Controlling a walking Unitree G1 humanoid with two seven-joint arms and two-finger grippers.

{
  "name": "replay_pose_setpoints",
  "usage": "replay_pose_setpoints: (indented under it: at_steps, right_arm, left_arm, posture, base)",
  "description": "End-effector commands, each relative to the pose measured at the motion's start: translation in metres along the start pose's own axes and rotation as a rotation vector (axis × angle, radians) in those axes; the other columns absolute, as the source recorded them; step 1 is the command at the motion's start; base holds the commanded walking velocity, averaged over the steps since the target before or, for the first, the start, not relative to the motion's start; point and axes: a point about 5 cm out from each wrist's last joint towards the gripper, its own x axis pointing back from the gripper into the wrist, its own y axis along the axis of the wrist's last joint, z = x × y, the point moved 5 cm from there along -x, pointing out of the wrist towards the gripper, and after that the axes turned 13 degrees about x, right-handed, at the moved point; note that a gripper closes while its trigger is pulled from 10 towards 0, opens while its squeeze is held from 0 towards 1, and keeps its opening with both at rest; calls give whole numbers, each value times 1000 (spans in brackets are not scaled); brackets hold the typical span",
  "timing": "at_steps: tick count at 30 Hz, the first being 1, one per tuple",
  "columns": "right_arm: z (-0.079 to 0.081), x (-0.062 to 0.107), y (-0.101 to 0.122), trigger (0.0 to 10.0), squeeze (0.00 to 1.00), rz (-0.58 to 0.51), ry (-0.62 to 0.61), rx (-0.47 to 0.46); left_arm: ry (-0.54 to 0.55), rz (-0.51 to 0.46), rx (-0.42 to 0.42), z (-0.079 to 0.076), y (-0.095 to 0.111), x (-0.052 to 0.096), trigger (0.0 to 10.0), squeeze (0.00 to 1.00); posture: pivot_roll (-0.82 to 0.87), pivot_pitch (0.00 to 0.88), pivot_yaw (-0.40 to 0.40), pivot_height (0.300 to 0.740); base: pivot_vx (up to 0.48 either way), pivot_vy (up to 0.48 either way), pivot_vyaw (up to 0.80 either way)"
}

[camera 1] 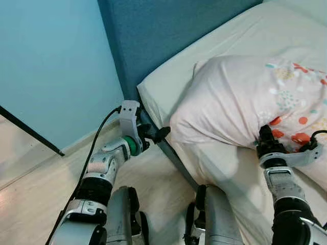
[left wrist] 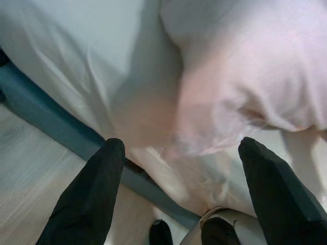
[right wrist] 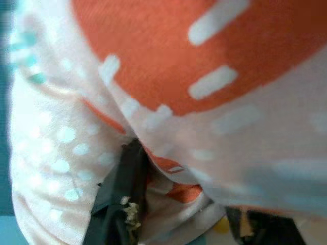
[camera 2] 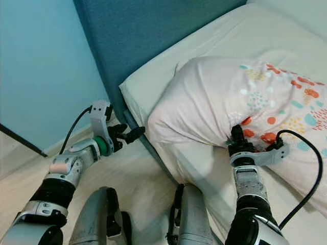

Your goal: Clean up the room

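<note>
Pillow (camera 1: pixel 240 102) lies on the near-left part of the bed (camera 1: pixel 245 35), pale pink with orange, teal and yellow dots and dashes printed on its right half. Long axis runs left-far to right-near across the mattress; the plain bunched end points left toward the bed's corner and hangs just over the edge. No brand, label or readable writing anywhere.

Right gripper (camera 2: pixel 236 137) is pushed into the pillow's near edge, fingers buried in fabric; in the right wrist view the printed cloth wraps one black finger (right wrist: pixel 127 189) and folds between both, so it is clamped on the pillow. Black cable (camera 2: pixel 306 168) loops from that wrist over the sheet.

Left gripper (camera 1: pixel 156 133) is off the bed's left corner, near the pillow's plain end but apart from it. Its fingers (left wrist: pixel 92 199) are spread wide with nothing between them, facing the sheet and pillow end.

Blue headboard (camera 1: pixel 168 30) stands at the far left of the bed, light blue wall (camera 1: pixel 51 66) further left, pale wood floor (camera 1: pixel 36 194) below. Robot's legs (camera 1: pixel 122 214) show at the near edge.
</note>
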Motion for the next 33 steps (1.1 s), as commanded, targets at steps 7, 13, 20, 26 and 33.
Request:
replay_pose_setpoints:
  at_steps: [7,13,20,26,33]
  right_arm:
    - [16,-6,30,0,0,-101,42,326]
    - [51,-1,69,0,0,-267,171,364]
    - [112,-23,87,0,0,-271,399,608]
    - [199,-44,71,0,0,-107,818,726]
    - [227,-49,87,0,0,-113,908,754]
  left_arm:
    - [34,17,25,8,-8,3,10000,0]
    - [36,-3,16,6,-3,4,10000,0]
    - [45,-108,-29,3,25,8,10000,0]
    - [390,-717,-470,-5,145,71,10000,0]
    - [396,-801,-579,-24,150,104,10000,0]
  posture:
    - [127,233,85,605]
    - [98,222,76,605]
    - [76,217,53,605]
    - [87,209,7,605]
    - [106,212,-6,605]
  base:
    - [0,0,0]
    - [0,0,0]
    - [0,0,0]
    - [0,0,0]
    - [0,0,0]
